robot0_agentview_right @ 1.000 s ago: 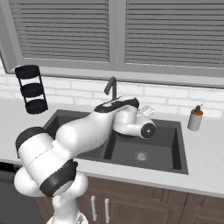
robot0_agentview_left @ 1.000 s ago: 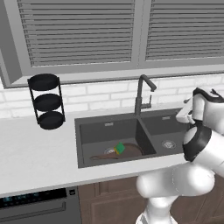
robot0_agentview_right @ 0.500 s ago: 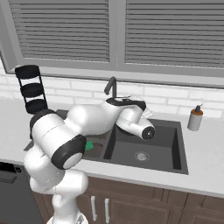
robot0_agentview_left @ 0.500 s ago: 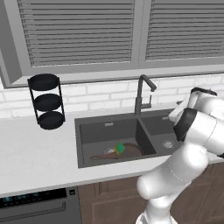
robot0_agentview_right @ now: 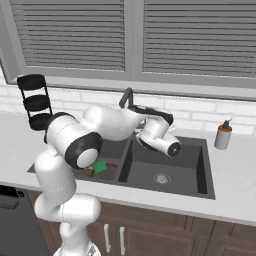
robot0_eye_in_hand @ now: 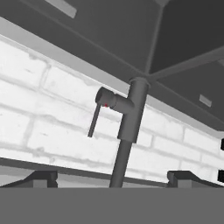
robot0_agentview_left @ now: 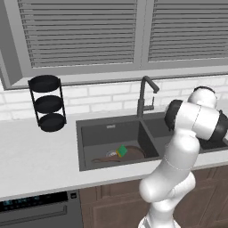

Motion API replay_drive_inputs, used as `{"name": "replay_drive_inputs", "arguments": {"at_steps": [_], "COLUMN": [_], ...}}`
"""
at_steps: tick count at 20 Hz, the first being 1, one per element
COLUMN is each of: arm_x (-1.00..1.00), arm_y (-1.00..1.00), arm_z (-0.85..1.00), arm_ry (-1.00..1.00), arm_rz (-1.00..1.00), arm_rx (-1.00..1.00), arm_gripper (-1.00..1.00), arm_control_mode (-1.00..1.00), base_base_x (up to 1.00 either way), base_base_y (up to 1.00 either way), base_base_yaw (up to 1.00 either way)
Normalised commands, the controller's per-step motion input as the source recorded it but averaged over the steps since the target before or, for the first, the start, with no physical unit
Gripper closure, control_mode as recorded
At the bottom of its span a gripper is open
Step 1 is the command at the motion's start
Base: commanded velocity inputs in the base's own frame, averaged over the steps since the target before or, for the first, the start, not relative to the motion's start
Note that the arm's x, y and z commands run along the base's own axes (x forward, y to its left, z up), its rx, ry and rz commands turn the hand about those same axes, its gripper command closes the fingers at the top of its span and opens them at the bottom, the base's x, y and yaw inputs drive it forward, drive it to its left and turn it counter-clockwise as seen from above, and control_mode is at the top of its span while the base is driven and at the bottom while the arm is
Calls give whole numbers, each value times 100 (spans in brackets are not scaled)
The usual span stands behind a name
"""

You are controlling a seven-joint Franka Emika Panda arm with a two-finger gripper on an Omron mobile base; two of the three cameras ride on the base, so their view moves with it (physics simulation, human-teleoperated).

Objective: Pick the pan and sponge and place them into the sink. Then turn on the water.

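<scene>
Pan (robot0_agentview_left: 127,152) and sponge (robot0_agentview_left: 122,151) down in left bowl of sink (robot0_agentview_left: 89,133), sponge on the pan, green side up; right bowl bare but for its drain (robot0_agentview_right: 161,177). Arm bent over right bowl, hand aimed at faucet (robot0_eye_in_hand: 127,127) and its lever (robot0_eye_in_hand: 94,120). Gripper (robot0_eye_in_hand: 112,177) spread wide, gripping nothing. No stream from spout.

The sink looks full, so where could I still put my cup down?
The left bowl of the sink is crowded: the pan and sponge lie there. The right bowl around the drain is bare. The counter between the black rack and the sink is free, and so is the patch in front of the soap bottle.
</scene>
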Motion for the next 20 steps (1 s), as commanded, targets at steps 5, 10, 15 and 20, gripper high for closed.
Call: {"name": "replay_drive_inputs", "arguments": {"at_steps": [5, 10, 15, 20], "arm_x": [30, 17, 5, 14], "arm_y": [17, 31, 28, 14], "arm_z": [-16, -19, -2, 0], "arm_ry": [-2, 0, 0, 0], "arm_rz": [0, 0, 0, 0], "arm_rx": [2, 0, 0, 1], "arm_gripper": [-100, -100, -100, -100], "arm_control_mode": [-100, -100, -100, -100], "base_base_x": [0, 0, 0, 0], "base_base_y": [0, 0, 0, 0], "base_base_yaw": [0, 0, 0, 0]}}
